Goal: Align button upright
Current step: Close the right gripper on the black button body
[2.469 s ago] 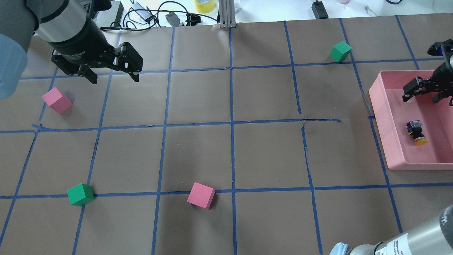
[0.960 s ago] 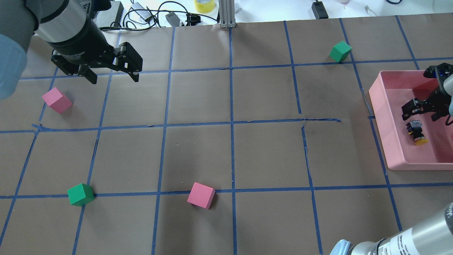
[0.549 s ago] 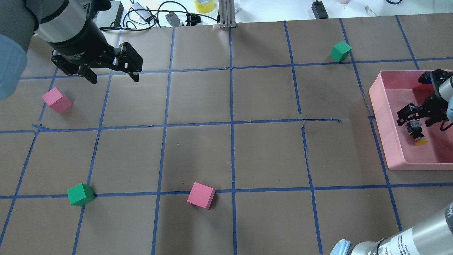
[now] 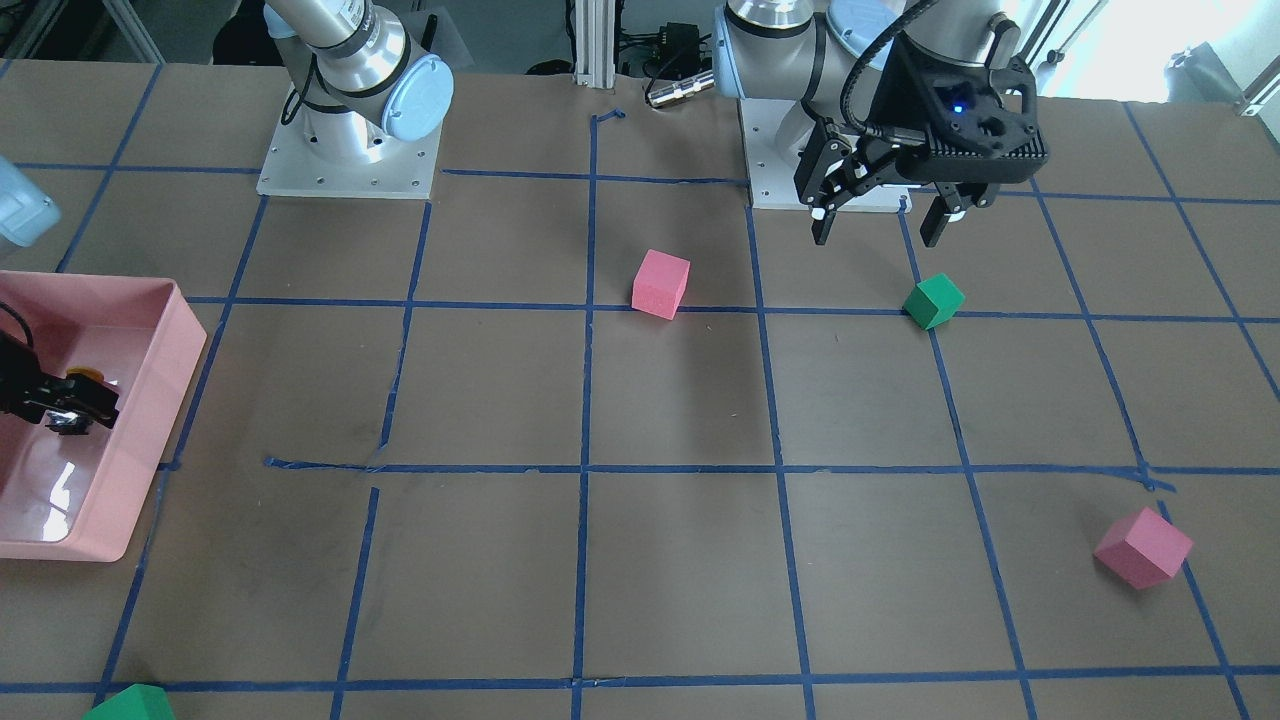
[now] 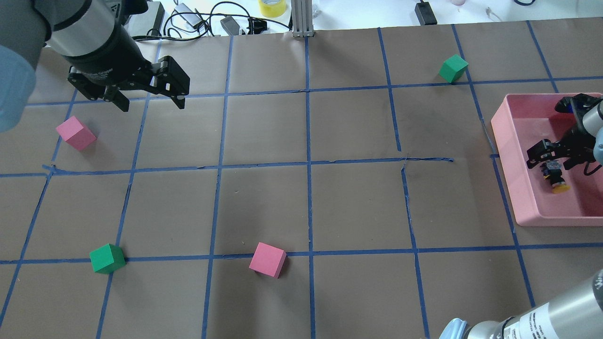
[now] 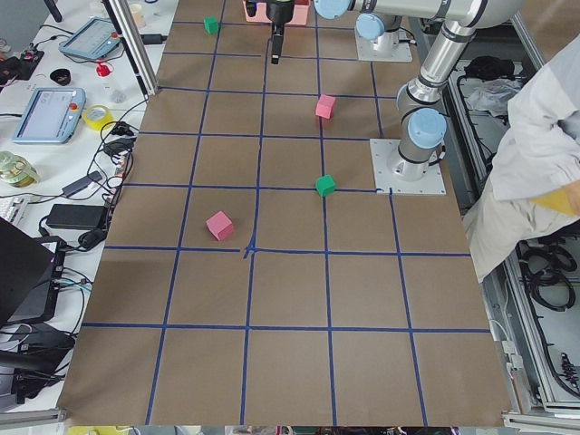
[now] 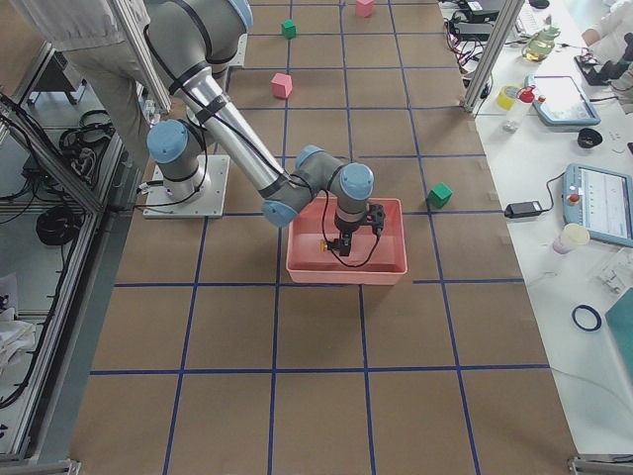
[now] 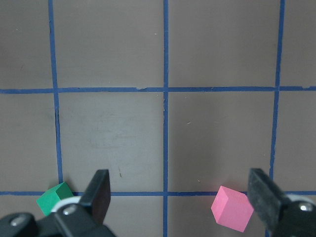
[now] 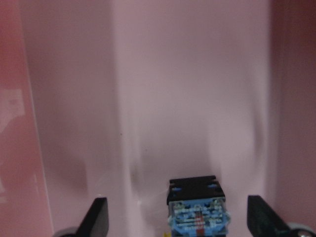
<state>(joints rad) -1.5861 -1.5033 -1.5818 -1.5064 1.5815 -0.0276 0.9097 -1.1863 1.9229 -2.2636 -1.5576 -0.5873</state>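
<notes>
1. Step: approach for the grasp. Right claw hangs jaws apart over the button, holding nothing.
2. Button lies on its side inside the pink tray, yellow cap toward the robot, blue base under the claw.
3. Next, likely: lower, close on the body, tip it upright.
4. Left claw is apart and empty above the desk.

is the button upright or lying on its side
On its side: the button lies on the pink tray floor, yellow cap pointing sideways, not up.
</notes>
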